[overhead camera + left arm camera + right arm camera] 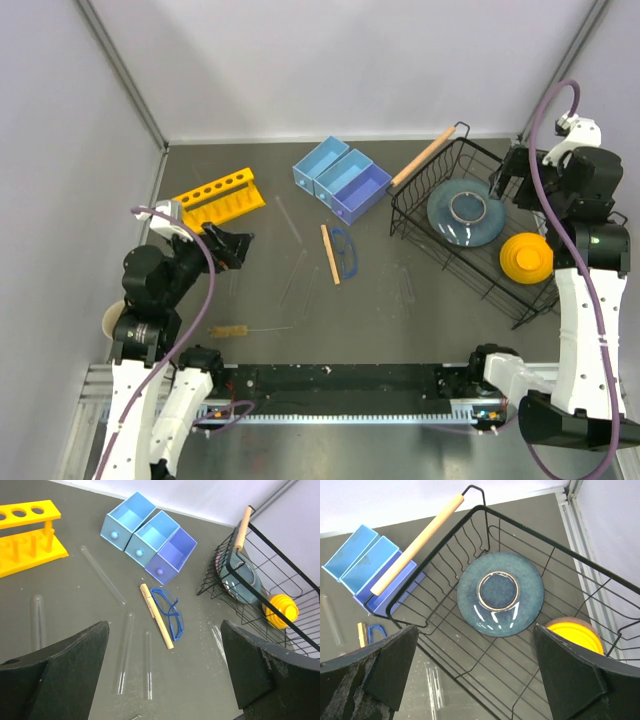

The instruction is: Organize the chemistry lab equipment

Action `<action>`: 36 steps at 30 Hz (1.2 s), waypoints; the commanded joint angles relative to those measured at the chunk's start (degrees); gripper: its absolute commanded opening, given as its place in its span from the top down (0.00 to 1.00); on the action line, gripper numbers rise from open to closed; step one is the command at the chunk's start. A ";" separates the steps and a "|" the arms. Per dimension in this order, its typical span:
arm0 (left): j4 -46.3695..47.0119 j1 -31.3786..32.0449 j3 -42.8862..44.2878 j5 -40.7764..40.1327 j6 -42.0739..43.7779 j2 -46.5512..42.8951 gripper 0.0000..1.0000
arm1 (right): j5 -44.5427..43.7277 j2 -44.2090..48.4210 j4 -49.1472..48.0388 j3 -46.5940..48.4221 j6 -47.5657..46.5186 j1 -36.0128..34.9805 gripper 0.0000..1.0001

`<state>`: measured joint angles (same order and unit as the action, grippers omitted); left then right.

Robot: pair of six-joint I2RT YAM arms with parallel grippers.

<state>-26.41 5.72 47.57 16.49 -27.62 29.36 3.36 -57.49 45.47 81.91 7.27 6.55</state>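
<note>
While the glass tubes (125, 652) are lying loose on the dark table (65, 595) toward the middle of the workspace, two of them are being framed between the fingers (60, 675) of the left gripper (164, 625), whose jaws are being held wide apart with nothing between the pads. In the left wrist view the long axes of these tubes are running away from the camera, so they are being crossed almost squarely by the closing line of the jaws. Little wrist turn is being judged necessary before a descent.

The wooden stick (156, 615) and the safety glasses (170, 612) are lying just beside each other beyond those tubes, on much the same axis. The brush (232, 329) is lying crosswise nearer the left arm's base. The yellow rack (218, 197) and the blue boxes (340, 178) are standing further back.

The right gripper (475, 628), its jaws likewise being held apart and gripping nothing, is being hung over the wire basket (417, 542), in which the plate (500, 592) and the bowl (575, 635) are sitting. It is well apart from the glass tubes, so the left arm is being judged the nearer one.
</note>
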 commanded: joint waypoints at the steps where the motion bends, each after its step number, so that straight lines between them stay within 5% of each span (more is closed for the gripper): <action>1: 3.65 0.17 0.94 4.77 -1.91 0.87 0.01 | 5.24 1.42 0.05 3.08 -0.93 0.49 0.01; 4: 3.39 0.26 1.12 8.63 -1.22 3.32 0.01 | 15.68 1.60 0.40 2.73 -5.50 0.49 0.01; 9: 0.14 1.66 2.87 12.25 0.80 11.74 0.01 | 47.25 -1.74 6.81 1.94 -17.20 -1.17 0.01; 17: -4.43 19.33 8.06 -12.50 1.34 26.86 0.01 | 48.14 -4.20 9.28 -0.08 -25.46 -8.22 0.01; 26: -3.74 19.25 17.37 -22.91 -2.53 51.45 0.02 | 49.29 -7.63 8.93 -2.80 -27.57 -8.22 0.01; 36: -15.95 18.63 43.99 -27.39 -9.73 80.05 0.07 | 49.38 -7.81 6.83 -6.75 -27.66 -8.30 0.01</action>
<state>-36.80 24.75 83.68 -7.25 -33.36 103.66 50.76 -65.80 54.41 76.62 -19.42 -1.39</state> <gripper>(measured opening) 0.937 0.987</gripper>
